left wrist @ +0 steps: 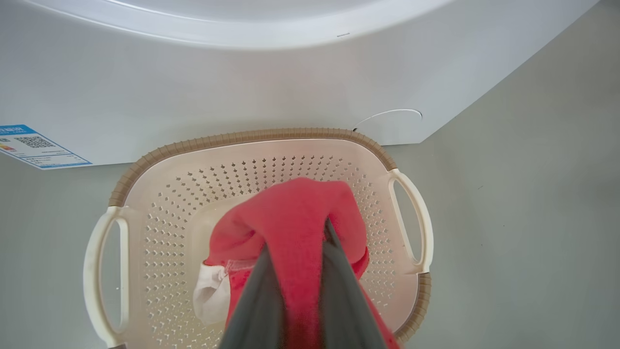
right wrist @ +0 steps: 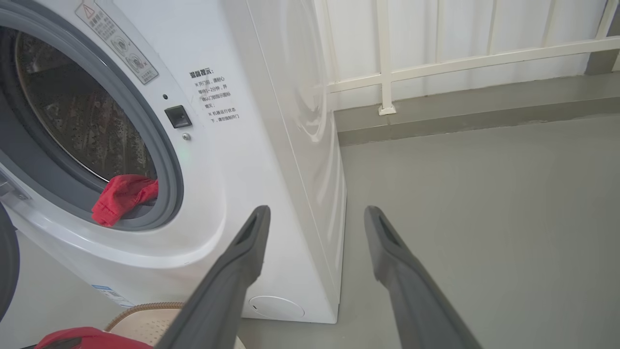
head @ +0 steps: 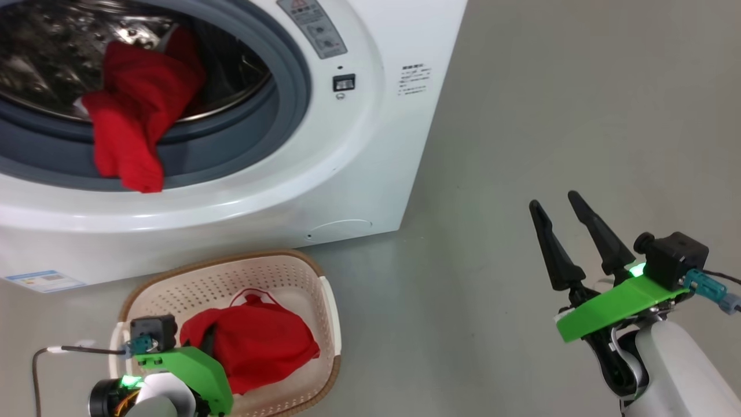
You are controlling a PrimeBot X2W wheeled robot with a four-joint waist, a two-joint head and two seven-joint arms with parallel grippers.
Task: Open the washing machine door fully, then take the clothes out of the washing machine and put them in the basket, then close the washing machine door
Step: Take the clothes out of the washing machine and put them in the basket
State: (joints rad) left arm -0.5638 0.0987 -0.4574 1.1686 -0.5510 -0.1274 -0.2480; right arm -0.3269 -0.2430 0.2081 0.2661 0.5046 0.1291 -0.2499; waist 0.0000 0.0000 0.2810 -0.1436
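**Head view:** One washing machine [head: 370, 145] stands with its port uncovered. One red garment [head: 136, 116] hangs from the steel drum [head: 46, 52] over the grey rubber ring [head: 278, 116]. The front carries three markings: a grey warning sticker [head: 312, 26] with a red triangle, a block of small print [head: 414, 80] too fine to read, and a blue-edged label [head: 43, 281] low on the left. One basket [head: 324, 301] sits on the floor [head: 579, 116] just before the machine, holding a second red garment [head: 260, 341]. The right claw [head: 554, 200] hangs over bare floor, well apart from the basket, its two fingers spread wide with nothing between them.

**Left wrist view:** The left claw [left wrist: 298, 237] is almost closed, pinching a fold of the second red garment [left wrist: 290, 213] above the basket [left wrist: 252, 138]. A bit of white cloth [left wrist: 210, 295] lies beside it. Both of the basket's two handles [left wrist: 411, 218] show. The blue-edged label [left wrist: 36, 148] bears a QR code, but its lettering is unreadable.

**Right wrist view:** The right claw [right wrist: 316, 211] gapes empty. To its left the washing machine [right wrist: 290, 145] shows the warning sticker [right wrist: 116, 41] and the small print [right wrist: 215, 94], which is in Chinese characters. The red garment [right wrist: 123, 196] lies on the ring's lower edge. A white railing [right wrist: 387, 63] stands behind.
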